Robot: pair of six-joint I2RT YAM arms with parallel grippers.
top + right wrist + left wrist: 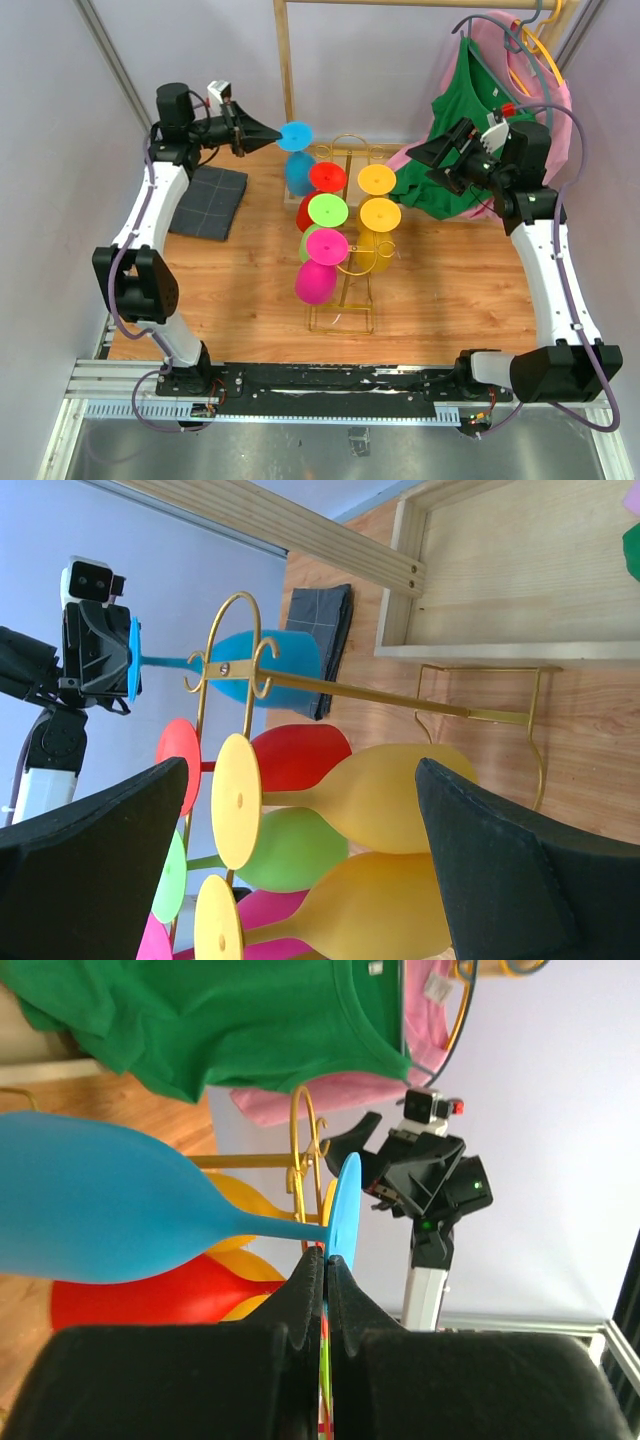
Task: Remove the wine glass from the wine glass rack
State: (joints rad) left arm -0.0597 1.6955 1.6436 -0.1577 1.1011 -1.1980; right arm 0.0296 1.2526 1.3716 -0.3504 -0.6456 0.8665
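Note:
The gold wire wine glass rack (341, 322) stands mid-table and holds red (327, 177), green (327, 210) and pink (326, 246) glasses on its left row and two yellow ones (378, 180) on its right, all upside down. A blue wine glass (296, 137) is held at the rack's far left end, its stem by the end hooks (197, 670). My left gripper (272, 133) is shut on the rim of the blue foot (346, 1208), with the bowl (90, 1210) below it. My right gripper (408, 168) is open and empty beside the yellow glasses (400, 800).
A tall wooden clothes rail (286, 70) stands behind the rack, with green (470, 100) and pink shirts on hangers at the back right, close to the right arm. A folded dark grey cloth (210, 200) lies at the left.

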